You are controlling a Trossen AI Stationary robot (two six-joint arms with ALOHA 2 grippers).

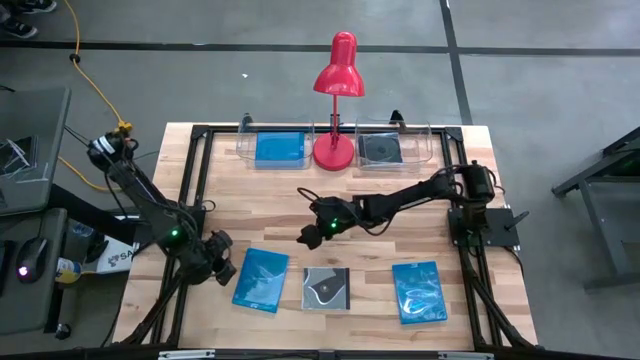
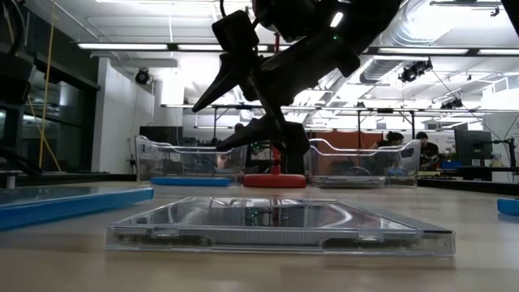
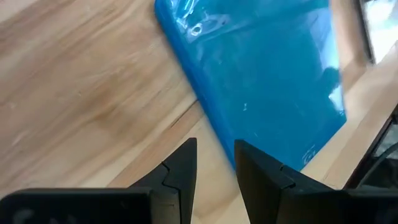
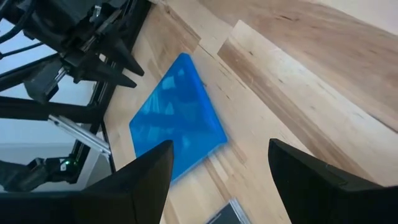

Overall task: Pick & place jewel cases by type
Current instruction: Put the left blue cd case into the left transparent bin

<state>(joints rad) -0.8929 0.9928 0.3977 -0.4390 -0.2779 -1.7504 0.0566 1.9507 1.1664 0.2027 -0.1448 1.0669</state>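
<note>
Blue jewel case (image 1: 261, 279) lies just beside the left claw (image 1: 222, 272).

high: straight down, far | low: table-level, near | wrists: close, both see blue case (image 3: 255, 81)

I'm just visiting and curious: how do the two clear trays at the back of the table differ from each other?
The left tray holds a blue case; the right tray holds a dark case. The left tray sits to the left of the red lamp, the right tray to its right. Both are clear plastic, stand along the table's far edge, and each shows one case inside.
</note>
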